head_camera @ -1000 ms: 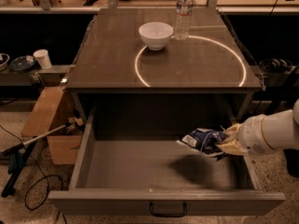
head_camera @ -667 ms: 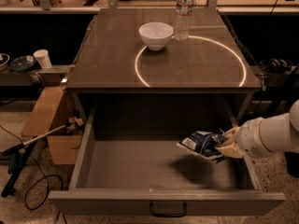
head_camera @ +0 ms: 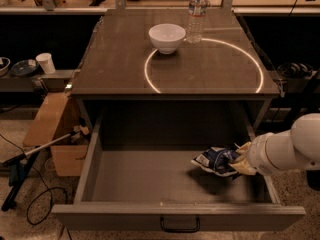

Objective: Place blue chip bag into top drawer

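Note:
The blue chip bag [head_camera: 214, 160], crumpled dark blue foil with white patches, hangs just above the right part of the floor of the open top drawer [head_camera: 145, 176]. My gripper [head_camera: 239, 161] comes in from the right over the drawer's right wall and is shut on the bag's right end. The bag casts a shadow on the grey floor below it. The drawer is pulled fully out, with its black handle [head_camera: 179, 225] at the front.
On the cabinet top stand a white bowl [head_camera: 167, 37] and a clear water bottle [head_camera: 197, 9], at the back edge of a bright ring of light. A cardboard box [head_camera: 52, 129] and a long-handled tool [head_camera: 30, 156] are on the floor at the left.
The gripper with the bag has sunk slightly lower into the drawer; otherwise nothing has moved.

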`<control>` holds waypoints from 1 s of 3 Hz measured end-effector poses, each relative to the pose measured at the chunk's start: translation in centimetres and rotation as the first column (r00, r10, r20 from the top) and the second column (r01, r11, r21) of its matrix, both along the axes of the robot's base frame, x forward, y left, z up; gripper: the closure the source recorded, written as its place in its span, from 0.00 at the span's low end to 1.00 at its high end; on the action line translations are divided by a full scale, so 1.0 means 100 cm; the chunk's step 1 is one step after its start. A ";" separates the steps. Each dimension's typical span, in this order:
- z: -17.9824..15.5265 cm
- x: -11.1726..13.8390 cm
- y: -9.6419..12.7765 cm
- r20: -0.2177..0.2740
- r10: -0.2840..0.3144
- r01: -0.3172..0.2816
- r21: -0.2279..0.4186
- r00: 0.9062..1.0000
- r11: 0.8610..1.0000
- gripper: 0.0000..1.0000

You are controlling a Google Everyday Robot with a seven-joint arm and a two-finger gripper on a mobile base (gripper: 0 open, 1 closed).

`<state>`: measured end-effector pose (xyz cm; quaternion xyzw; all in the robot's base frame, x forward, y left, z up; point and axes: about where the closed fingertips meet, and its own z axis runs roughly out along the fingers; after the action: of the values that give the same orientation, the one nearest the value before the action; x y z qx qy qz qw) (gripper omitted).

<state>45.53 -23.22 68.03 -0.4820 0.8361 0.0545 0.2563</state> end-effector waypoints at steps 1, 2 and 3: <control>0.000 0.000 0.000 0.000 0.000 0.000 0.000 1.000 1.000 1.00; 0.000 0.000 0.000 0.000 0.000 0.000 0.000 1.000 1.000 0.82; 0.000 0.000 0.000 0.000 0.000 0.000 0.000 1.000 1.000 0.58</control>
<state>45.53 -23.22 68.03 -0.4820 0.8361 0.0544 0.2563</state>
